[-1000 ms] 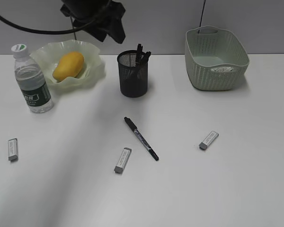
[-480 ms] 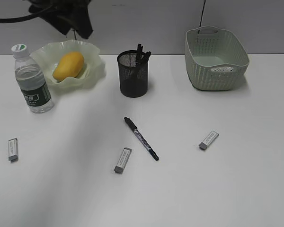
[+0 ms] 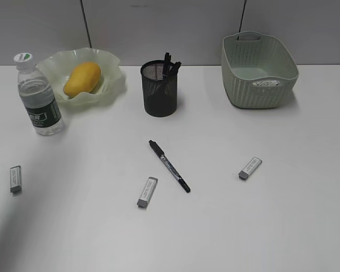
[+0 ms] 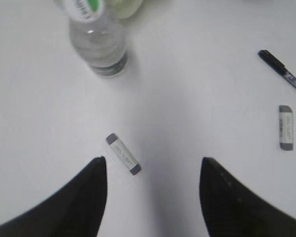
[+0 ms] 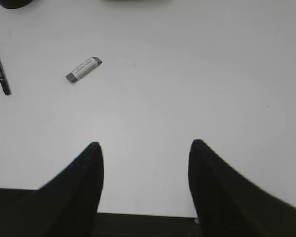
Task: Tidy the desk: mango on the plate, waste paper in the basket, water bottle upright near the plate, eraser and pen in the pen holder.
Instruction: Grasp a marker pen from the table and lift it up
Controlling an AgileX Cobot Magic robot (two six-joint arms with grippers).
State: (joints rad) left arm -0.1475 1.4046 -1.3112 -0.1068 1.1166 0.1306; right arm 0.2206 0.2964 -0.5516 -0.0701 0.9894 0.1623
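Observation:
The mango [image 3: 82, 79] lies on the plate [image 3: 112, 90], with the water bottle [image 3: 39, 102] upright beside it. The pen holder [image 3: 159, 90] holds pens. The basket [image 3: 259, 71] holds the waste paper [image 3: 266, 83]. A black pen [image 3: 169, 165] and three erasers [image 3: 15, 178] [image 3: 147, 192] [image 3: 250, 168] lie on the desk [image 3: 243, 226]. My left gripper [image 4: 153, 160] is open and empty above the left eraser [image 4: 123, 154], with the bottle [image 4: 98, 39] beyond. My right gripper [image 5: 144, 145] is open and empty; the right eraser [image 5: 83, 69] lies beyond it. Neither gripper shows in the exterior view.
The left wrist view also shows the pen [image 4: 283, 73] and the middle eraser [image 4: 286, 127] at right. The right wrist view shows the pen's tip [image 5: 0, 69] at the left edge and the desk's front edge at the bottom.
The dark arm at the top of the exterior view has swung left and out of that view. The objects on the desk have not moved.

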